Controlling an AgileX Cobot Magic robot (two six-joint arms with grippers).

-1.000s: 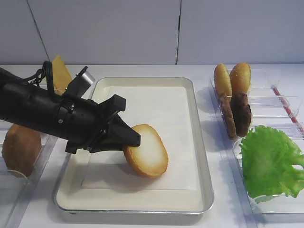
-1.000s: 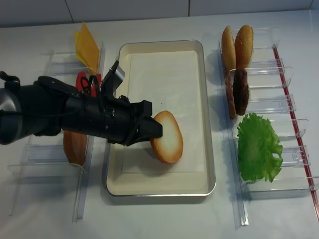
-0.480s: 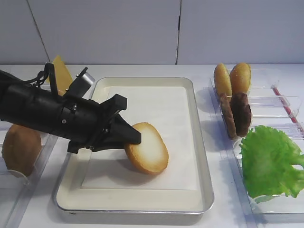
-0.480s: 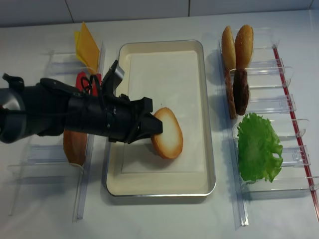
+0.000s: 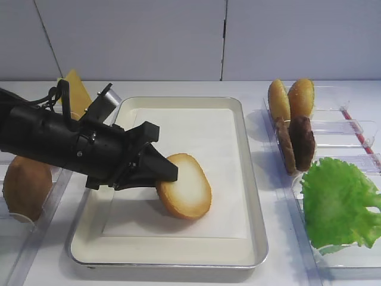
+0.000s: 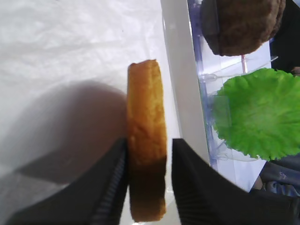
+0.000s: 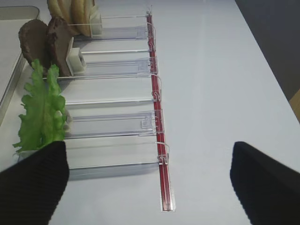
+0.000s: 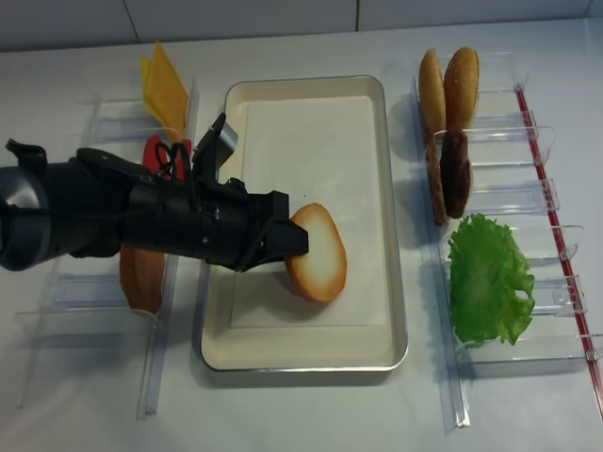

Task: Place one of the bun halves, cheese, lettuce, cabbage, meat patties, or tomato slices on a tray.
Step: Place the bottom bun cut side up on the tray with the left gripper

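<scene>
In the first high view, my left gripper (image 5: 165, 174) is in the centre left of the frame, over the tray (image 5: 253, 196). It holds the bun half (image 5: 184, 186) on edge, tilted, with the pale cut face toward the right. The lower rim of the bun seems to touch the paper liner (image 5: 202, 137).

In the right wrist view, I see only the two dark fingers (image 7: 33, 183) of the right gripper at the bottom corners, wide apart, with nothing between them. The lettuce (image 7: 42, 110) and the patties (image 7: 44, 44) stand in their bins at the upper left.

In the left wrist view, the bun is between the two pads (image 6: 190, 178). A thin gap shows on each side, so I judge the grip is just loosening, but the bun is not clearly free.

In the second high view, the bun is in the lower middle of the tray, well away from the right wall.

To do this release well, I should open slowly and let the bun fall flat on the liner, then pull back to the left without dragging it.
</scene>
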